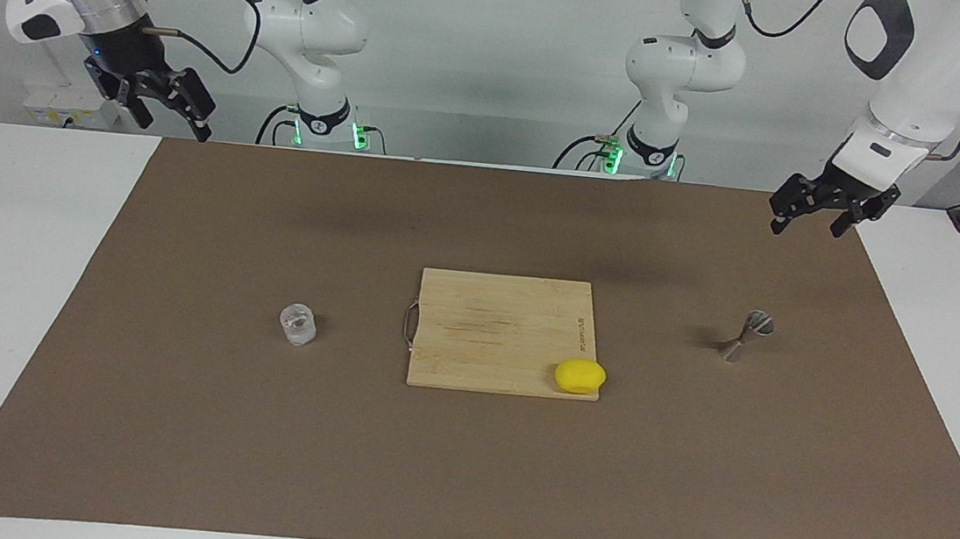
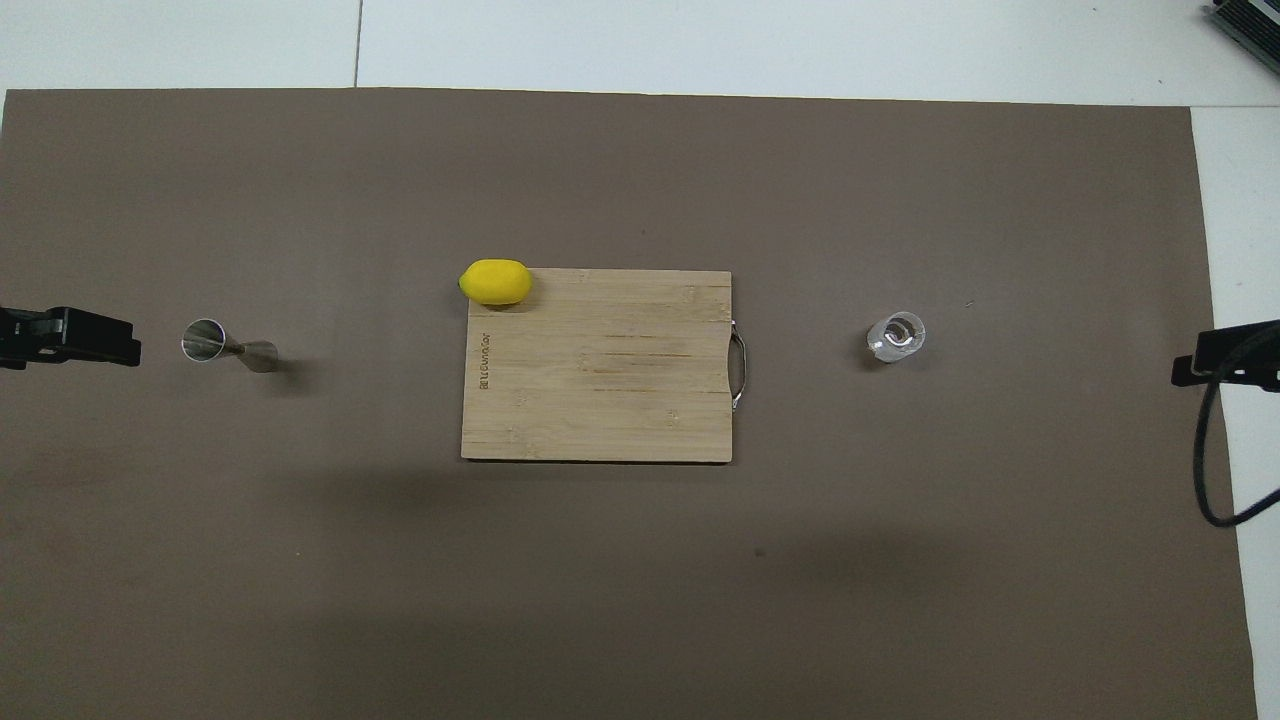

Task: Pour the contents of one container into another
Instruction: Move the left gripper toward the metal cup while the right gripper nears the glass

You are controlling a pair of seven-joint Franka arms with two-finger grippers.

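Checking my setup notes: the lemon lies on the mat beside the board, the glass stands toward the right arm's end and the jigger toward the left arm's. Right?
Not quite. The lemon rests on a corner of the board, overhanging its edge, as the facing view shows. The glass and the jigger stand as you say.
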